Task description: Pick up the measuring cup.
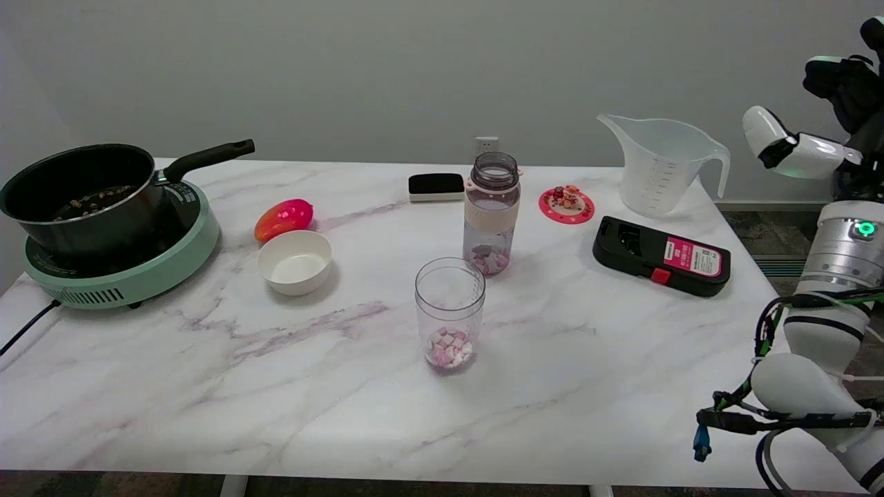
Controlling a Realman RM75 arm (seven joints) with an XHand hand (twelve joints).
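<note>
Measuring cup (656,166) upright at far right of surface (207,386), handle toward my side, untouched. Leftward: pot (76,200) on green cooker (138,273), red fruit (283,218), white bowl (295,262), clear jar (449,314), bottle (492,214), black device (661,256). My right hand (846,83) raised at frame edge beyond cup, white and black, partly cropped; cannot tell finger spread.

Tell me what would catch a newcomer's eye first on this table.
Probably the black pot on the mint-green cooktop at the far left, then the red-orange pepper beside the white bowl. At the far right corner stands the clear measuring cup, upright, with the right hand raised just beyond it, apart from it.
</note>
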